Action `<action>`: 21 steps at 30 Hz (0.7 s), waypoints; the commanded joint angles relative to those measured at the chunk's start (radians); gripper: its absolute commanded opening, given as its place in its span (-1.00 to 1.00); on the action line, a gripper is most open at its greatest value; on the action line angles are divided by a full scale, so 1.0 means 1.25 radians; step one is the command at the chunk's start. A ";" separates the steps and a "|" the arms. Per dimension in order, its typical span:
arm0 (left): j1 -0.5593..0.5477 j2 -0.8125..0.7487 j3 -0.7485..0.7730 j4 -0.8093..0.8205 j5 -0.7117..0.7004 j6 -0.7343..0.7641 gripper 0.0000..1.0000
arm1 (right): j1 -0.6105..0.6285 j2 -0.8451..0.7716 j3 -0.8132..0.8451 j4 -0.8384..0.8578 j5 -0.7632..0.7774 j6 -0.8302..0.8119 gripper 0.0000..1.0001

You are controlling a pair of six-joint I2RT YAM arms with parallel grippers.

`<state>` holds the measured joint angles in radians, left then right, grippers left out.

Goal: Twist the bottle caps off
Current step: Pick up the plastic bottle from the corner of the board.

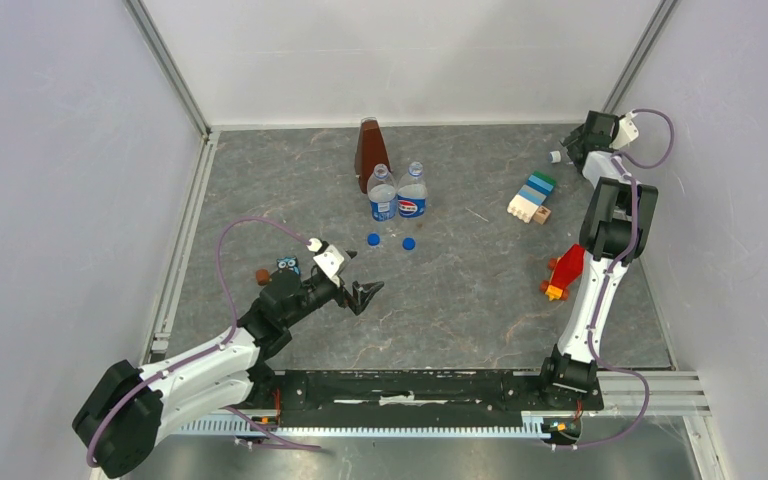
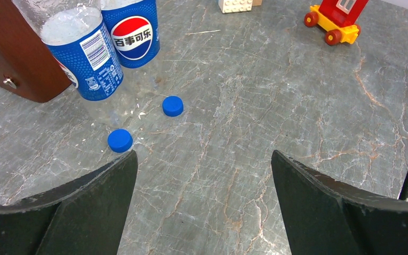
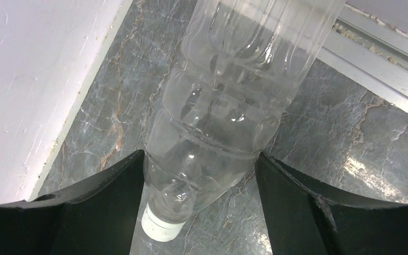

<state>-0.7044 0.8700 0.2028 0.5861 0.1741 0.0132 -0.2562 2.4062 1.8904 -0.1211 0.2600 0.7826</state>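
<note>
Two blue-labelled bottles point(image 1: 383, 197) point(image 1: 413, 192) stand upright and uncapped at the back centre. Two blue bottle caps point(image 1: 373, 239) point(image 1: 409, 243) lie on the table in front of them, and show again as caps point(image 2: 120, 140) point(image 2: 172, 105) in the left wrist view. My left gripper point(image 1: 365, 295) hovers open just short of them with nothing between its fingers. In the far right corner my right gripper point(image 3: 199, 159) has its fingers open around the shoulder of the clear unlabelled bottle point(image 3: 234, 95). That bottle lies on the table with its white cap point(image 3: 162, 226) screwed on.
A brown pyramid-shaped object point(image 1: 369, 148) stands right behind the labelled bottles. Stacked toy blocks point(image 1: 530, 197) and a red toy car point(image 1: 564, 270) lie at right, and a small owl figure point(image 1: 287, 266) sits by the left arm. The wall point(image 3: 42, 79) hems in the right gripper.
</note>
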 commanded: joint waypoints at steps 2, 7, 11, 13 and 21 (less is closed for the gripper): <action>0.001 0.002 0.026 0.035 -0.007 0.010 1.00 | -0.007 -0.011 -0.010 0.049 0.019 -0.018 0.60; 0.001 -0.001 0.021 0.034 -0.008 0.013 1.00 | -0.013 -0.008 -0.011 0.065 0.013 -0.005 0.60; 0.001 -0.005 0.019 0.026 -0.013 0.015 1.00 | -0.014 -0.006 -0.010 0.068 0.026 0.000 0.61; 0.001 -0.005 0.019 0.027 -0.012 0.016 1.00 | -0.014 0.001 -0.004 0.067 0.027 -0.006 0.60; 0.001 -0.003 0.018 0.025 -0.014 0.016 1.00 | -0.014 0.001 -0.033 0.080 0.025 -0.035 0.33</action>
<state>-0.7044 0.8703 0.2028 0.5800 0.1738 0.0135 -0.2619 2.4062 1.8809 -0.0818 0.2623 0.7696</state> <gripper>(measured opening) 0.997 0.703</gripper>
